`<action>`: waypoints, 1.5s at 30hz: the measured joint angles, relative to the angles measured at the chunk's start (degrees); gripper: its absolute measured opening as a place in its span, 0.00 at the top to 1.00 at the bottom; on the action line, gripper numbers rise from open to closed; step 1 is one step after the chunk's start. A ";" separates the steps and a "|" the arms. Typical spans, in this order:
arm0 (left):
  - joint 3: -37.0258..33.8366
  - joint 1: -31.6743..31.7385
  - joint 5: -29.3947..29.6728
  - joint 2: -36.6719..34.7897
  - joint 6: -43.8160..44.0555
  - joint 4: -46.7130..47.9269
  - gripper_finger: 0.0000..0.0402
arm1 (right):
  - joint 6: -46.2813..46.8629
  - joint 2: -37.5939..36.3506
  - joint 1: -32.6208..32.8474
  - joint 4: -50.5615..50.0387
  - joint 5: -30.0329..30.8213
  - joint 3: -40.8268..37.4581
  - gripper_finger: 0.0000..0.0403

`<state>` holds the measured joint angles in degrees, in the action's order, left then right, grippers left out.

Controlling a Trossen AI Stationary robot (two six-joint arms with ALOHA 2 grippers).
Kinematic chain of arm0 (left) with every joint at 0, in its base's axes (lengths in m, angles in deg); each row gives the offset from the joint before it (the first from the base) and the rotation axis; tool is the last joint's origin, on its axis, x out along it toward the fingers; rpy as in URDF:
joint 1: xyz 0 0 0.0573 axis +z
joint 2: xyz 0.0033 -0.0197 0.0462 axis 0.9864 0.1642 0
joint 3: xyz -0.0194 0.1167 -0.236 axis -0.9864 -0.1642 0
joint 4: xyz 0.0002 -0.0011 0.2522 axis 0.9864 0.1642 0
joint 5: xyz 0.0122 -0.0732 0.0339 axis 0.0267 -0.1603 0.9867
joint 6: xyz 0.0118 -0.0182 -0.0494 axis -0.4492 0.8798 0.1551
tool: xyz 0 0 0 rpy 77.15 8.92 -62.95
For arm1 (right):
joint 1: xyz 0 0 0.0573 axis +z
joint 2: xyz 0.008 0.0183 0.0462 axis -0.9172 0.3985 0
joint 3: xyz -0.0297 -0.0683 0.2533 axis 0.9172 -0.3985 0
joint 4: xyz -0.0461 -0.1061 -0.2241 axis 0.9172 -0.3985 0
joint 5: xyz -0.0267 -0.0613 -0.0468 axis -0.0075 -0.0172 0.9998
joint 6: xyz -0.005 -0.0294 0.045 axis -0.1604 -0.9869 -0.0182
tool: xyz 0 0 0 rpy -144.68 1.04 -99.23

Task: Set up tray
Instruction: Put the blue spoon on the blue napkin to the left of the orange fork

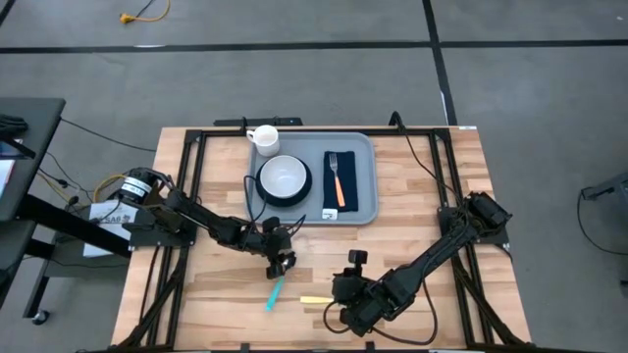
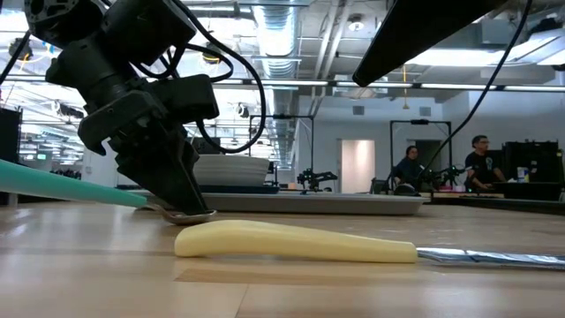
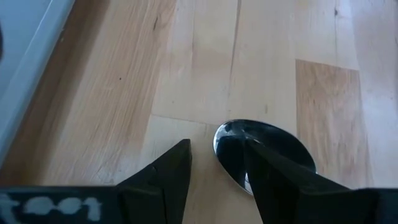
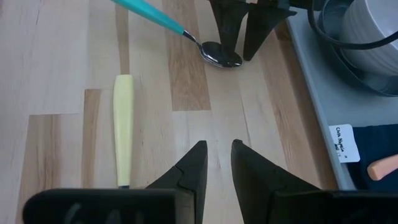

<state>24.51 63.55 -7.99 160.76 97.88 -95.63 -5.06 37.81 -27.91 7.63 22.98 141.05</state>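
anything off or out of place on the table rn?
Two utensils lie off the tray: the teal-handled spoon, with the left gripper open over its bowl, and the yellow-handled knife on bare wood. Nothing spilled or damaged.

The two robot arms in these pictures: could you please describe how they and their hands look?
Both arms are dark, jointed links with black cables running along them. The left hand ends in two black, wedge-shaped fingers tapering to narrow tips. The right hand has the same tapered black fingers. White lettering marks the dark body behind the left hand's fingers in its own wrist view.
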 joint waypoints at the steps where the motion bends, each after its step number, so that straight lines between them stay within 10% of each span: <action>1: 0.00 0.00 0.09 0.02 0.15 -0.02 0.64 | 0.00 0.00 0.00 0.00 0.00 0.00 0.84; 45: 5.51 -1.07 3.80 0.21 1.11 7.72 0.64 | 0.04 0.00 -0.01 -0.02 -1.60 0.00 0.84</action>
<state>30.02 62.48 -4.19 160.98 99.00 -87.91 -5.02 37.81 -27.92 7.60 21.39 141.05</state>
